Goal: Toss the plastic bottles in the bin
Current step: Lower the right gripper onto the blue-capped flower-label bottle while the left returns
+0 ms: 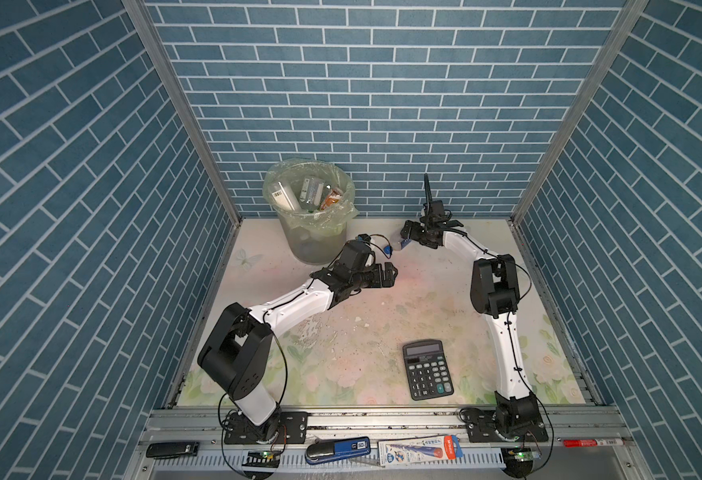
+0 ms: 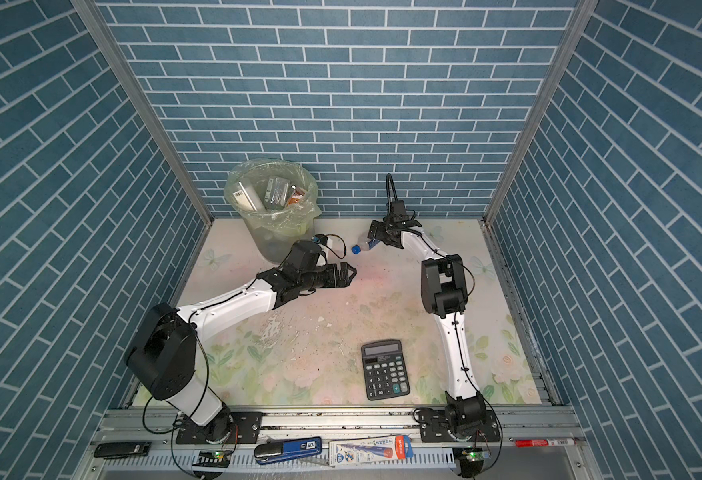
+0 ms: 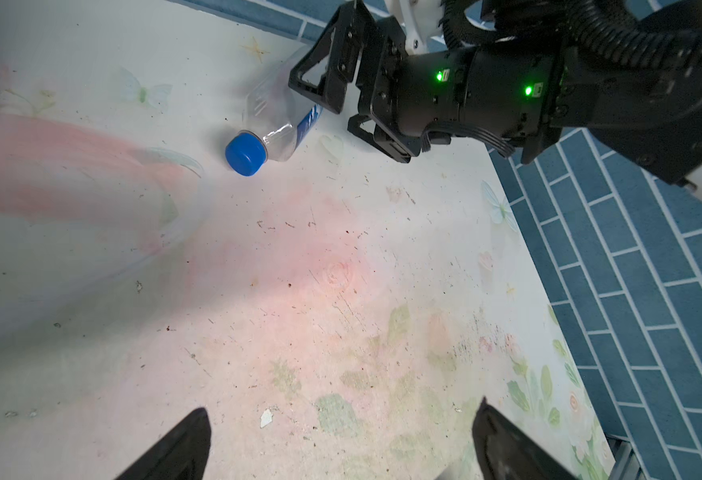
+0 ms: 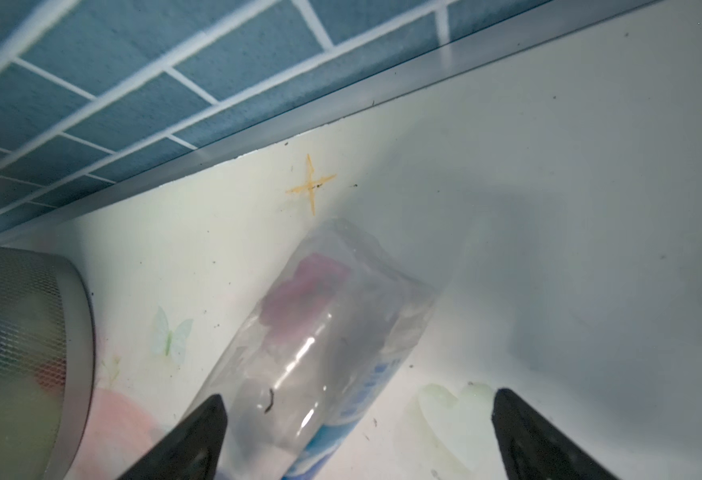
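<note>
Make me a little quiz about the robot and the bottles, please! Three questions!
1. True or false: the left gripper holds a bottle.
2. Pick one: the bottle lying on the table between the fingers of the right gripper has a cap that is A red, B blue, C green.
3. Fill in: the black ___ near the front of the table is no bottle, so it does not belong in the bin.
Key: 1 false, the left gripper is open and empty. 2 B. 3 calculator.
</note>
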Controlling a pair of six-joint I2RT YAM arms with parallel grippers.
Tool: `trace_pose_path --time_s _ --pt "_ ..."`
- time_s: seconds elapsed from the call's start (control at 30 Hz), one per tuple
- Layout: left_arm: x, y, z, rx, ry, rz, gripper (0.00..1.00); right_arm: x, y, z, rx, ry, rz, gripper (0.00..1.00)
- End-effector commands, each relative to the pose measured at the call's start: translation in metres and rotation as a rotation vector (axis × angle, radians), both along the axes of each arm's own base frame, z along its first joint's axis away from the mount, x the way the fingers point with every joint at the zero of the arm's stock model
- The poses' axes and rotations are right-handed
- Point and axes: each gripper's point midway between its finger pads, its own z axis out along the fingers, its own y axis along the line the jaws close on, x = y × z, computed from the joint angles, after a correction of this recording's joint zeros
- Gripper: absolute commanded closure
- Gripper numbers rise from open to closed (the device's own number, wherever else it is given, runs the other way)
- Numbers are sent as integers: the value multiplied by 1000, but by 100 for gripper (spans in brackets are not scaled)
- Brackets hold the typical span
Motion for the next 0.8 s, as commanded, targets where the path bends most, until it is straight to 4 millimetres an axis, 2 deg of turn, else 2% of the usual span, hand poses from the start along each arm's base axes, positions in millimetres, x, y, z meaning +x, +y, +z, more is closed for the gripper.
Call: trace_pose_path --time_s 0.0,0.27,0.43,0.57,0.77 --pt "2 0 -12 -7 18 -5 1 -1 9 1 1 22 -10 1" --pt "7 6 -22 -23 41 8 1 2 18 -10 1 32 -6 1" --pt "8 10 -28 -27 48 19 1 4 19 -25 -41 57 -9 1" --pt "8 11 -30 -24 57 15 1 2 17 -31 -79 75 -13 10" --pt "6 14 -25 -33 52 27 1 -14 16 -33 -117 104 21 27"
